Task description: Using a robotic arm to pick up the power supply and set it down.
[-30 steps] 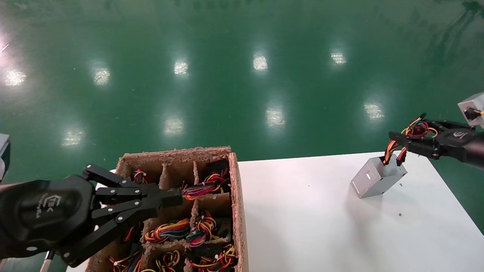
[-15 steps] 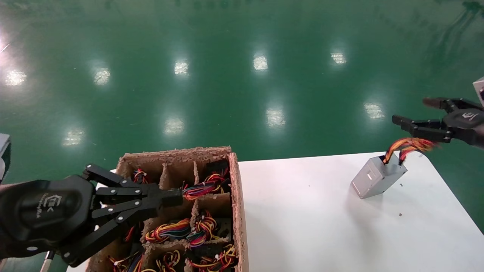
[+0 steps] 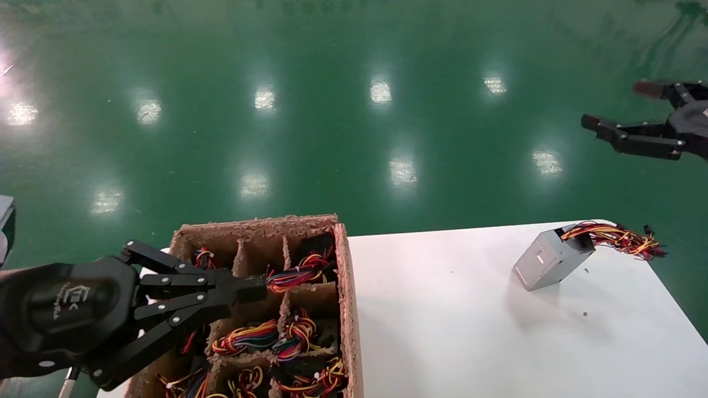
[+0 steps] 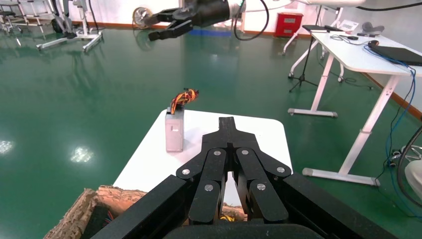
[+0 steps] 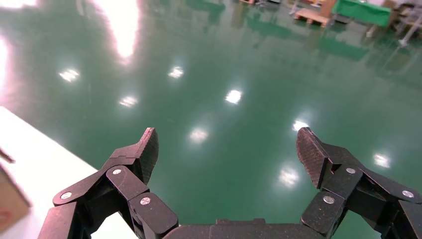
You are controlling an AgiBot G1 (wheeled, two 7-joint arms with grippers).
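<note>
Your right gripper (image 3: pixel 624 113) hangs spread and empty above the floor beyond the white table (image 3: pixel 442 320), since the power supply (image 3: pixel 550 258) now rests near that table's far right corner, while your left gripper (image 3: pixel 243 290), fingers pressed together, idles over the cardboard crate (image 3: pixel 345 287).

We find no words or numbers that can be read anywhere in these views. The only sign we can make out is a small white logo with a line of tiny lettering beneath it, printed on the black body of the left gripper (image 3: pixel 243 287) in the head view, and that lettering is too small for us to read. The power supply (image 3: pixel 550 258) bears a pale label patch on its side, whose print we cannot make out.
</note>
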